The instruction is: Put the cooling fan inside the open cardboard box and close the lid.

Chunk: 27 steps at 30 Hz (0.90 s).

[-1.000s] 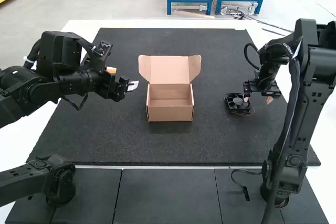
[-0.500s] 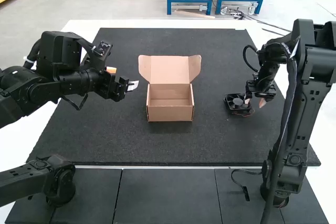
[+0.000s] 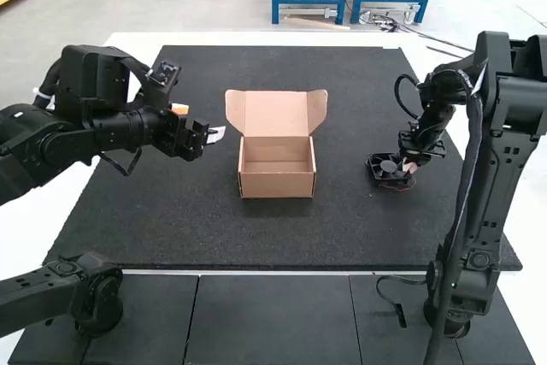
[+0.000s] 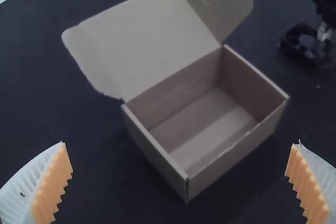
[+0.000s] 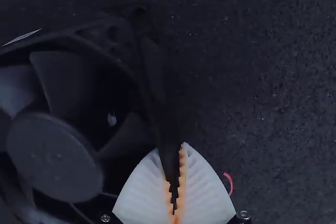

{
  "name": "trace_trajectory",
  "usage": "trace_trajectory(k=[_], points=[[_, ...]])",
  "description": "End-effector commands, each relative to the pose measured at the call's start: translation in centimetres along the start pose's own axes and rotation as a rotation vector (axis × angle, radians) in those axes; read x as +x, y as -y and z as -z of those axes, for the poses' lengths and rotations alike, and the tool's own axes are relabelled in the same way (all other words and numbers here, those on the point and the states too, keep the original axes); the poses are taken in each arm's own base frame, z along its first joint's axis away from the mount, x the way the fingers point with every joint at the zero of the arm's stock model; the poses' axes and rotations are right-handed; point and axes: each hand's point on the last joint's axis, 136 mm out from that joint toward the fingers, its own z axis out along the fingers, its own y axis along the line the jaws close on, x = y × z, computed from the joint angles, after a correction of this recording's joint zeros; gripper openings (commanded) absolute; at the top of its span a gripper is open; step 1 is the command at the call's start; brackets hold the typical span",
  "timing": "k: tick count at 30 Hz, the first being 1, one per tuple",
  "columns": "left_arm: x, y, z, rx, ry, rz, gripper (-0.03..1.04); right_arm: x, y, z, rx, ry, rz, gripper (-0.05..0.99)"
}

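Cooling fan [image 3: 386,172]: on counter [image 3: 171,228], right of open cardboard box [image 3: 276,179]; right tool [image 3: 408,158] pinched on its frame. Left tool [image 3: 208,133]: wide, left of box. Lift level; clear box wall before lowering.

Open cardboard box [image 3: 276,167] stands mid-mat on the table [image 3: 256,228], its lid raised at the far side. The cooling fan [image 3: 386,170] lies well to its right, with the right hand [image 3: 406,162] down on it. The left hand [image 3: 205,134] hovers left of the box.
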Motion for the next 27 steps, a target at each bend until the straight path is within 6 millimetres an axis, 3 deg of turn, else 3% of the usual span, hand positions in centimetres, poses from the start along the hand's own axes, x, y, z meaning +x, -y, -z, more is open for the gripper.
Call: trace_trajectory(k=[1,8,14,27], points=[[-1.7,0.2,0.8,0.01,0.044,-0.01,0.96,0.6,-0.6,-0.4,-0.026,-0.03,-0.037,-0.02],[-0.8,0.3,0.5,0.013,0.02,-0.01,0.96,0.1,-1.2,2.4,-0.045,0.038,-0.075,-0.02],[0.7,0.5,0.5,0.02,-0.03,-0.009,0.96,0.9,-1.9,5.7,-0.069,0.086,-0.085,-0.02],[3.6,0.8,1.9,0.022,-0.07,-0.008,0.96,5.3,-3.2,11.1,-0.105,0.179,-0.125,-0.02]])
